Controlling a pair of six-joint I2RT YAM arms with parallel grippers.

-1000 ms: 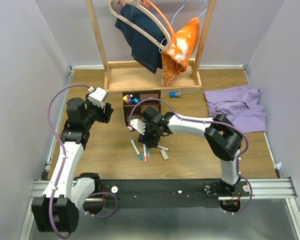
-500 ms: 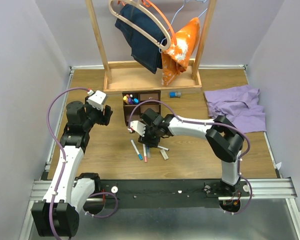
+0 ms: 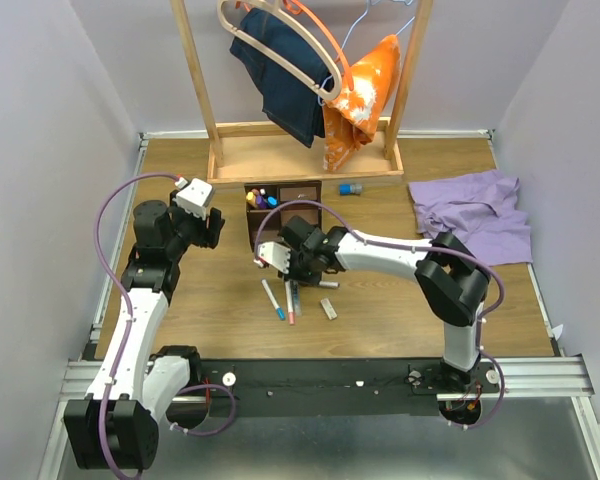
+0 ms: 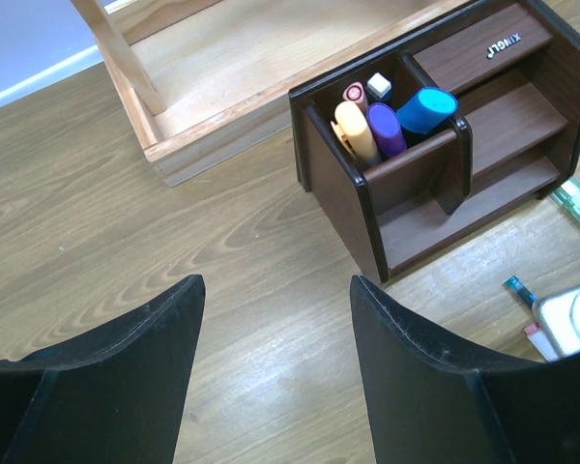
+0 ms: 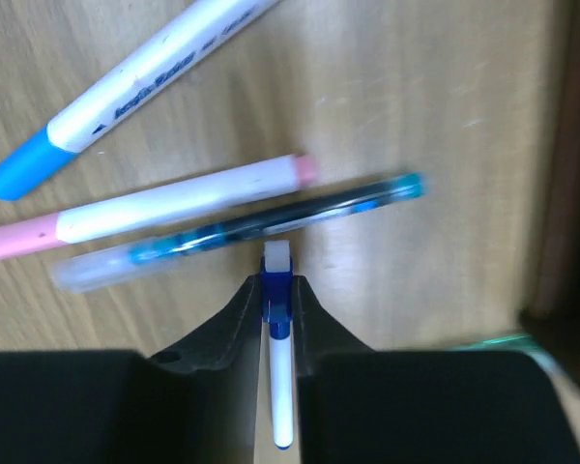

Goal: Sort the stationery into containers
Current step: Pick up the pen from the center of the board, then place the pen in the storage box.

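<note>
Change: a second ago a thin pen lay slanted on the table (image 3: 220, 300) just above the eraser block (image 3: 329, 309). That spot is bare now, and a thin stick shows level and a little higher beside the right gripper (image 3: 292, 272). The left arm has barely budged.
Right arm: it reaches in from the right across the table with its wrist bent down, close in front of the desk organizer (image 3: 283, 205) and right over the loose pens.
Right gripper: the jaws are pinched tight on a thin white pen (image 5: 281, 387) with a blue band.
Held pen's axis: it runs crossways to the fingers, about level with the table, one end poking out to each side of the grip.
Left arm: it is folded up at the left, with the left gripper (image 4: 275, 290) hanging over bare wood and aimed at the organizer's open face.
Left gripper: the fingers are spread wide with nothing between them.
On the table: the blue-tipped marker (image 5: 126, 92), pink-tipped marker (image 5: 155, 208) and clear blue pen (image 5: 242, 227) lie nearly parallel, crossways to the held pen.
In the organizer: the orange highlighter (image 4: 352, 129), purple highlighter (image 4: 387, 128) and a blue-capped item (image 4: 426, 108) stand upright in one back slot.
</note>
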